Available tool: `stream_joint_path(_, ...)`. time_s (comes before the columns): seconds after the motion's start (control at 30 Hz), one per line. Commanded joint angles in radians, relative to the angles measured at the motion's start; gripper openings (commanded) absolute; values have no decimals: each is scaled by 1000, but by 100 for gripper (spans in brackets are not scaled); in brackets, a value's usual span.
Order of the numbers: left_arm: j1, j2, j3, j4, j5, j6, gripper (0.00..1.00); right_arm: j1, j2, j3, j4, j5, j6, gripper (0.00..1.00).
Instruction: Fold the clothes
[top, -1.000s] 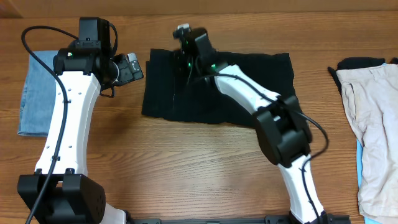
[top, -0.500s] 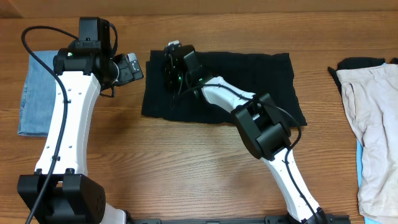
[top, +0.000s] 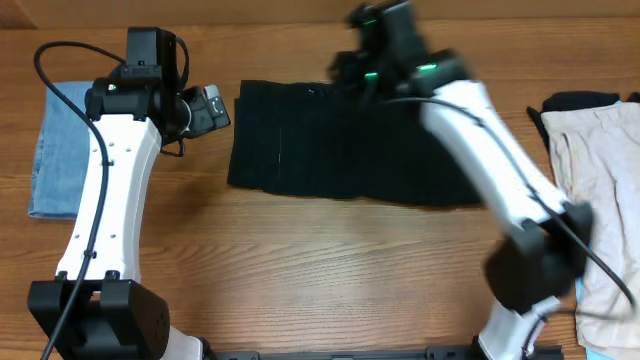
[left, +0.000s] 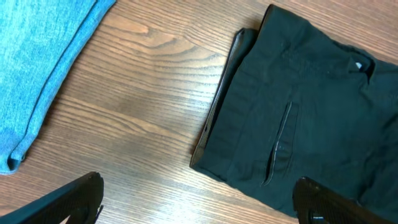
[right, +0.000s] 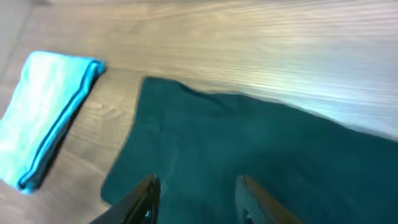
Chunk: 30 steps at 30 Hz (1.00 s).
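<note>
The right claw (right: 198, 190) hangs with its jaws partly parted and nothing between them. To fold well, it should probably pinch one edge of the black garment (top: 330, 140) through all its layers and carry it over evenly, without dragging. The garment lies flat on the table (top: 300, 260), just below and ahead of the fingertips. The left claw (left: 199, 199), wide open and empty, hovers at its left edge.

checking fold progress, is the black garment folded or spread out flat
Folded. The black garment lies as a compact rectangle on the table, and the left wrist view shows stacked layers along its edge.
</note>
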Motion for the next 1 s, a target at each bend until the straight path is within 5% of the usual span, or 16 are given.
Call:
stream_joint_path(0.0, 0, 2, 7, 0, -6, 2, 100, -90, -58, -4, -236, 77, -24, 51)
stream_joint_path(0.1, 0, 1, 7, 1, -6, 1, 100, -175, -55, -9, -408, 211, -24, 57)
stream_joint_path(0.2, 0, 1, 7, 173, -18, 1, 100, -255, -54, -11, -487, 244, -24, 63)
stream_joint_path(0.3, 0, 1, 7, 175, -18, 1, 100, -300, -54, -11, -542, 244, -24, 91)
stream_joint_path(0.37, 0, 1, 7, 183, -18, 1, 100, -313, -54, -11, -552, 244, -24, 100)
stream_joint_path(0.53, 0, 13, -5, 85, 66, 15, 100, -314, -54, -11, -561, 240, -24, 100)
stream_joint_path(0.57, 0, 19, -22, 78, 93, 55, 85, -314, -54, -11, -561, 240, -24, 100)
stream_joint_path(0.6, 0, 30, -49, 85, 143, 98, 81, -314, -54, -11, -561, 240, -24, 100)
stream_joint_path(0.97, 0, 391, -151, 139, 341, 209, 91, -314, -54, -11, -554, 241, -24, 100)
